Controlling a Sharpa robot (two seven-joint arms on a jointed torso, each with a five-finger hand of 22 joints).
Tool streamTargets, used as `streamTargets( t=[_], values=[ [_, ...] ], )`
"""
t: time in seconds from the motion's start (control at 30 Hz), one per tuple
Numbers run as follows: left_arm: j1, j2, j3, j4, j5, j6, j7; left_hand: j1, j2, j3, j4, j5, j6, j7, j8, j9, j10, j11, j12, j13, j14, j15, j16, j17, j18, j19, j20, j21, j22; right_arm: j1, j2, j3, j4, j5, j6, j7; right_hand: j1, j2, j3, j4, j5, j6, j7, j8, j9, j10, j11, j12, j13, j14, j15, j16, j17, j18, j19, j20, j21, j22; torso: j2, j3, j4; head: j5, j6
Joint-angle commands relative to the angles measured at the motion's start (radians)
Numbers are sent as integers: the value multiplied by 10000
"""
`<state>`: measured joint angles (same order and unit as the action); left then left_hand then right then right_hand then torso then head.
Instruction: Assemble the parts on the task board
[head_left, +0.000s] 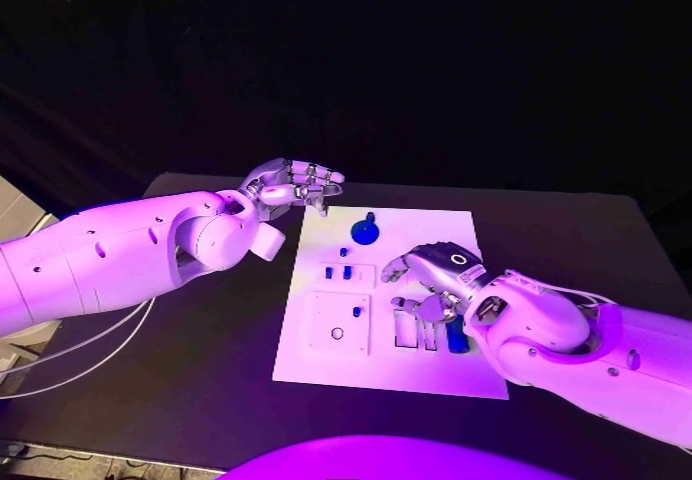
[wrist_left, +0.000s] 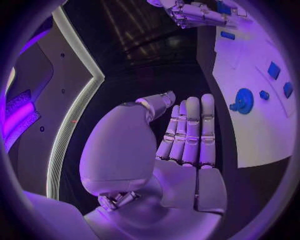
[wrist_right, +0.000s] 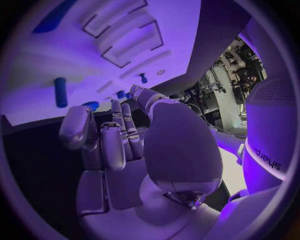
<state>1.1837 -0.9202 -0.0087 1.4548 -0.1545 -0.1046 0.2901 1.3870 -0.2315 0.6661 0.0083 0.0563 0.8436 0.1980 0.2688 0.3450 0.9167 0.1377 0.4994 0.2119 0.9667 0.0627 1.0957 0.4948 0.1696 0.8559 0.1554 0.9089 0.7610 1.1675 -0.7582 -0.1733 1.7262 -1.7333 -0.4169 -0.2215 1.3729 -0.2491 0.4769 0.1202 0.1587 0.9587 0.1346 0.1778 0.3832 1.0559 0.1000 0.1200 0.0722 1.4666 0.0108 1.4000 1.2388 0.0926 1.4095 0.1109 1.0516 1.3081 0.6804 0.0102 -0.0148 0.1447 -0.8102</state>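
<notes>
Nearest me, right robot hand (head_left: 433, 285) hovers empty with fingers apart over the task board (head_left: 346, 355) mid-surface, left robot hand (head_left: 296, 185) open beyond its far corner; next, I judge, grasping the blue gear (head_left: 365, 232).

You see the white rectangular task board (head_left: 433, 375) mid-table, the blue gear-shaped part (head_left: 366, 233) at its far end, two small blue block parts (head_left: 339, 271) just nearer.
</notes>
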Motion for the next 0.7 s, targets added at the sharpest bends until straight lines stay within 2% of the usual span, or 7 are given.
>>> streamTargets(
  t=[0.03,0.27,0.33,0.37,0.43,0.47,0.7],
  values=[
    [8,-13,8,57,56,180,34,56,63,-44,-4,4,-40,51,-37,-16,-92,-8,38,-10,-62,10,-53,-13,145,-5,15,-36,-14,292,-421,29,-25,677,601,37,53,-15,-60,15,-13,0,30,-66,-11,18,-13,45,12,330,29,65,27,8,75,9,58,220,-11,-16,-39,-124,62],
    [8,-10,8,53,56,199,32,58,60,-59,-4,2,-50,55,-45,-20,-109,-3,40,-17,-70,14,-66,-21,145,-8,19,-51,-22,602,-823,54,-430,846,946,108,134,-43,-792,183,133,-72,-49,-178,-67,-432,50,111,-37,334,61,69,-20,25,54,36,-147,135,-17,2,-51,-135,115],
    [8,-7,8,46,56,211,29,58,60,-59,-4,2,-50,55,-45,-20,-109,-3,40,-17,-70,14,-66,-21,145,-8,19,-51,-22,631,-804,56,-553,860,1054,115,678,383,-2711,561,181,-376,-203,-386,-156,-1300,217,23,-42,117,230,-284,-641,202,-319,147,-1330,-431,-7,4,-38,-144,128],
    [8,-5,8,42,56,215,27,58,60,-59,-4,2,-50,55,-45,-20,-109,-3,40,-17,-70,14,-66,-21,145,-8,19,-51,-22,636,-784,56,-598,858,1091,116,1529,557,-3758,1400,161,-351,-191,-431,-187,-1497,235,429,-10,110,226,-288,-710,224,-269,174,-1445,-507,-4,4,-36,-145,129],
    [7,-2,8,34,56,227,24,58,60,-59,-4,2,-50,55,-45,-20,-109,-3,40,-17,-70,14,-66,-21,145,-8,19,-51,-22,637,-721,56,-700,843,1170,115,1529,557,-3758,1400,161,-351,-191,-431,-187,-1497,235,429,-10,110,226,-288,-710,224,-269,174,-1445,-507,-1,2,-30,-143,128],
    [7,0,8,29,56,232,22,58,60,-59,-4,2,-50,55,-45,-20,-109,-3,40,-17,-70,14,-66,-21,145,-8,19,-51,-22,633,-684,55,-748,824,1207,109,1794,538,-3938,1703,143,-346,-187,-449,-197,-1578,231,599,-9,115,224,-270,-706,222,-244,174,-1472,-523,-1,-1,-29,-140,126],
    [7,6,7,14,56,249,11,58,60,-59,-4,2,-50,55,-45,-20,-109,-3,40,-17,-70,14,-66,-21,145,-8,19,-51,-22,588,-451,45,-989,753,1462,69,1963,694,-3884,1699,118,-288,-161,-444,-201,-1401,159,907,25,204,167,-142,-517,184,-110,133,-1219,-408,2,-13,-31,-128,118]
  ],
)
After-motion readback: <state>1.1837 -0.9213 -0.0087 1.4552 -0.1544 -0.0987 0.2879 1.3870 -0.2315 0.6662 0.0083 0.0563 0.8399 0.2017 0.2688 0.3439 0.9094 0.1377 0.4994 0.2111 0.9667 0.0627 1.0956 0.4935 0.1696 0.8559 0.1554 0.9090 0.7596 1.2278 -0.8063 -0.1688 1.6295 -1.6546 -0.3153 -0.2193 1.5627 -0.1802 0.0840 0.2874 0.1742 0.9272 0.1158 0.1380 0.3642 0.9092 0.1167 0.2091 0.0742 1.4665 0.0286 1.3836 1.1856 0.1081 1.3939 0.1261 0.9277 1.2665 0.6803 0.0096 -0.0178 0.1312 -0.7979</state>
